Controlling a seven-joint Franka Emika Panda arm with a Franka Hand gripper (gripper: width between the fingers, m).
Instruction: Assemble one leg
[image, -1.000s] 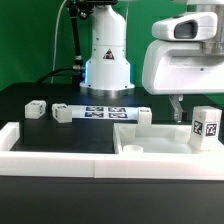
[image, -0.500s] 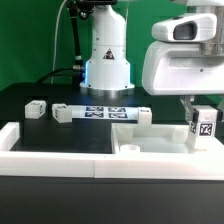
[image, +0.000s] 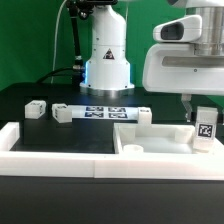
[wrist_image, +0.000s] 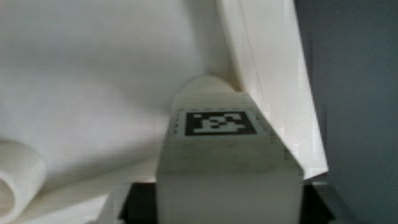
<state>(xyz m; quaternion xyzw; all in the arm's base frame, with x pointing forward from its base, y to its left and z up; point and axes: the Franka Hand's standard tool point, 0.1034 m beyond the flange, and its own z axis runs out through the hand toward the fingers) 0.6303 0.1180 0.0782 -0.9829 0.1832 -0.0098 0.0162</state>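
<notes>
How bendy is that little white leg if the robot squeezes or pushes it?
Probably stiff: the leg shows straight, sharp edges between the fingers. Likely light, being small and plastic-looking. Its smooth faces might slip, and stood on end it could tip when pushed.

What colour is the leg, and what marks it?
The leg is white with a black-and-white square tag; wrist view shows it best.

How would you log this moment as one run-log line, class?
pincer: astride leg, grip unclear | leg: upright, tag visible | place: at edge of white panel
</notes>
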